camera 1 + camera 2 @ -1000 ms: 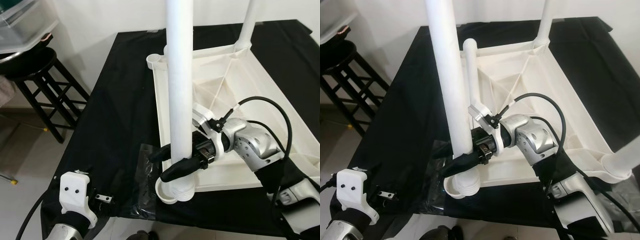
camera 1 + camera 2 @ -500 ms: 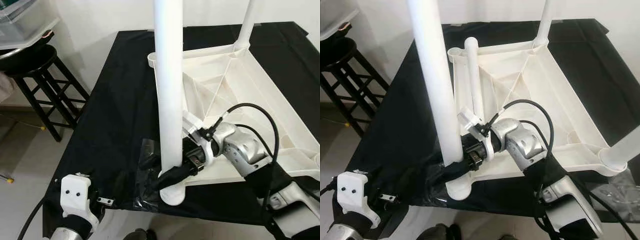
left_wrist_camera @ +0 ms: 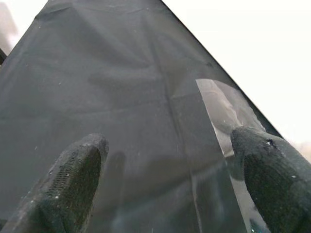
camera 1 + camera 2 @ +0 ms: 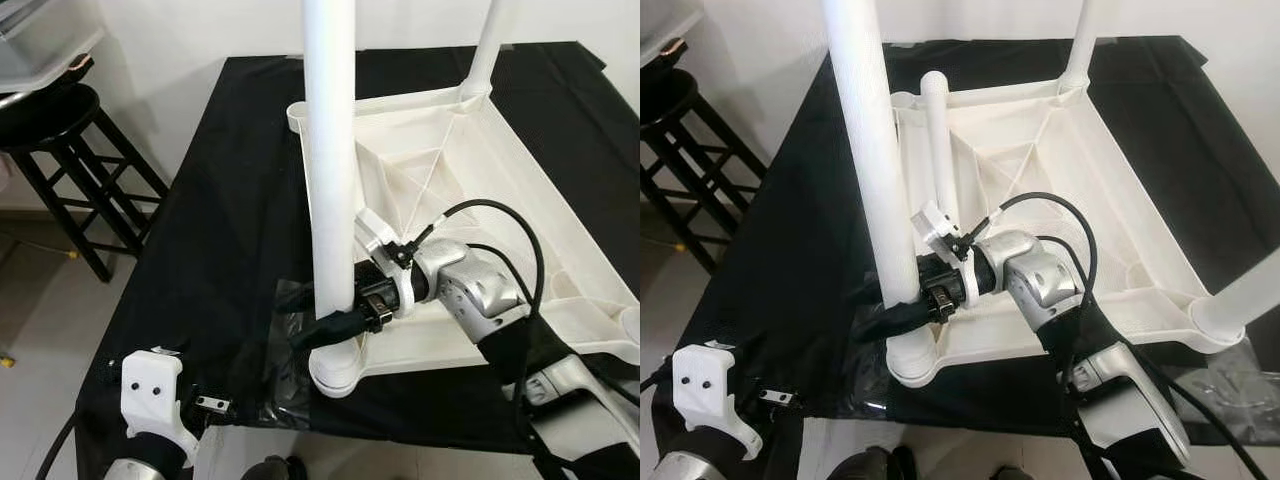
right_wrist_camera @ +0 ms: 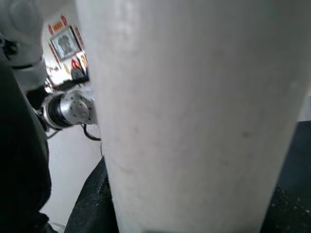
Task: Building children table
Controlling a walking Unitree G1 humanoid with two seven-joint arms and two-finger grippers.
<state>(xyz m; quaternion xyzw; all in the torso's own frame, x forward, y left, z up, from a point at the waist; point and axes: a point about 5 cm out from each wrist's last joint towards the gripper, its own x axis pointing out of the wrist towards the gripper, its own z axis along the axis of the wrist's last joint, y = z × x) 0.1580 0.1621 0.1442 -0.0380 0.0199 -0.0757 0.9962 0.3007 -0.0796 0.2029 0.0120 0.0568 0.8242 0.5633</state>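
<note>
The white table top (image 4: 500, 170) lies upside down on the black-clothed table. My right gripper (image 4: 325, 322) is shut on a thick white leg (image 4: 330, 150), held nearly upright. The leg's lower end sits at the near-left corner socket (image 4: 335, 375). The right wrist view looks straight at the leg (image 5: 194, 116) between the fingers. Other legs stand in the far-right corner (image 4: 485, 45) and the near-right corner (image 4: 1240, 300). One more leg (image 4: 937, 140) runs along the left rim. My left gripper (image 3: 170, 160) hovers open over the cloth near the table's front-left edge.
A clear plastic bag (image 4: 285, 375) lies on the cloth by the near-left corner. A black stool (image 4: 60, 130) stands left of the table, with a clear plastic bin (image 4: 40, 40) above it. The table edge drops to a pale floor (image 4: 40, 330).
My right gripper has shifted the leg slightly left and straightened it over the near-left corner socket. The head view has shifted too. My left gripper has stayed put.
</note>
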